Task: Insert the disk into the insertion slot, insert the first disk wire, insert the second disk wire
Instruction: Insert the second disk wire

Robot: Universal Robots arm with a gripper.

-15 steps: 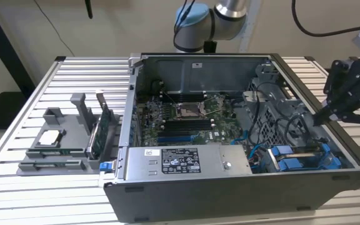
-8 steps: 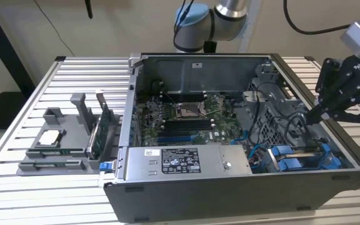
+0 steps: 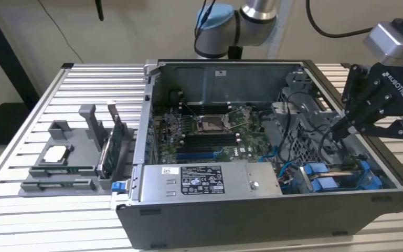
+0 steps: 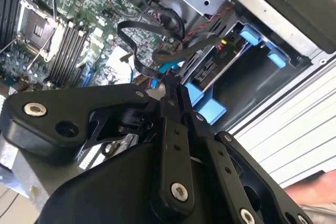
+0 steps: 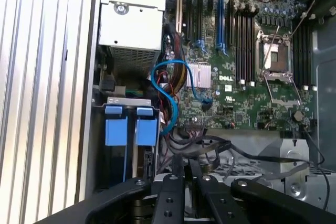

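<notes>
Nearest, along the desk's near edge, the computer case lies on its side with the open face up, which I judge is so that the arm can reach down into it. Just inside the near wall sits the grey power supply. Beside it, toward the exterior view's right, the insertion slot holds the disk. Its blue frame is down between the rails with the blue tabs showing, so the first step looks done. Above the slot the tool leans in over the case wall, and in the second wrist view its fingertips are drawn together right at a black wire looping beside the bay. Whether they actually pinch it I cannot tell. A blue wire curls loose between the bay and the green motherboard, which lies flat on the case floor farther in. Well apart, near the desk's edge on the exterior view's left, a grey fixture holds spare boards upright in its grooves, likely to keep them easy to grasp.
</notes>
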